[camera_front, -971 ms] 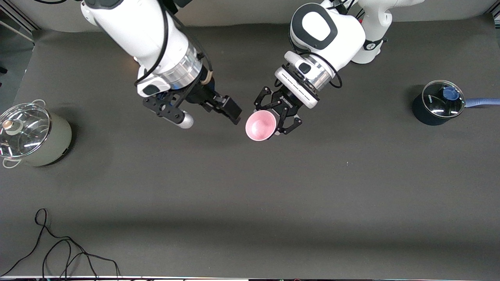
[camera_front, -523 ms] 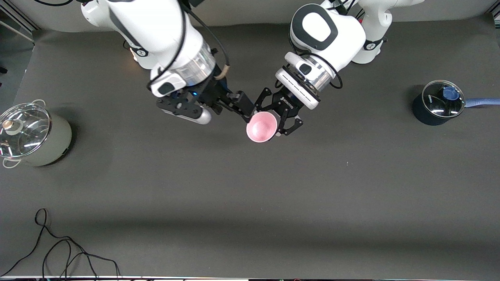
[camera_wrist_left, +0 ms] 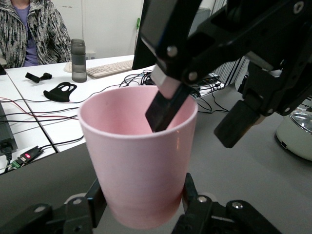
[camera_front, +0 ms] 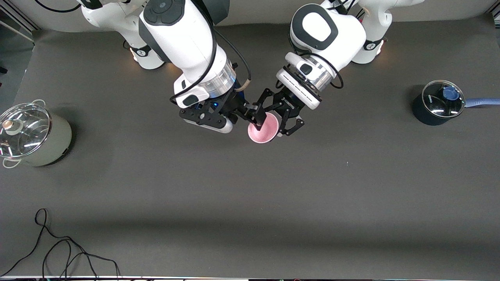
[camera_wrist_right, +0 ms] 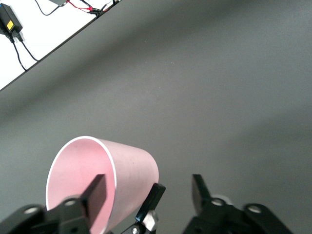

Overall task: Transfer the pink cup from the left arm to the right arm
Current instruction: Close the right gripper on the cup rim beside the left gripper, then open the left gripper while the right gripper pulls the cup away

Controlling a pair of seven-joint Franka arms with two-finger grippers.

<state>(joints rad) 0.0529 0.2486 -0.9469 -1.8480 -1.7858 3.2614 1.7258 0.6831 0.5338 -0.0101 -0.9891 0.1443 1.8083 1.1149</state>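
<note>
Observed at the upper centre of the front view: the pink cup (camera_front: 263, 130) is off the surface, held in the air between the two arms and tilted so that its mouth faces the front camera. The left hand (camera_front: 282, 124) has its black claw fingers closed around the lower part of the cup; the left wrist view shows them (camera_wrist_left: 192, 204) pressed against the cup's base on both sides. That grip looks firm. The right hand (camera_front: 256, 119) has reached the cup and straddles its rim. One slim finger (camera_wrist_left: 163, 109) is down inside the mouth, and the other (camera_wrist_left: 236, 124) stands outside the wall with a clear gap to it. The right hand is therefore part open and has hold of nothing yet; the right wrist view agrees, with the cup wall (camera_wrist_right: 131, 165) lying between its two fingers. Assessment: the pick-up, the lift and the meeting of the arms are done. Remaining, in my judgement, are the right hand's pinch on the rim wall, the left hand's release, and the parting of the arms. The two lidded pots (camera_front: 33, 134) (camera_front: 437, 103) at the ends of the surface are well apart from the exchange and are not involved.
</note>
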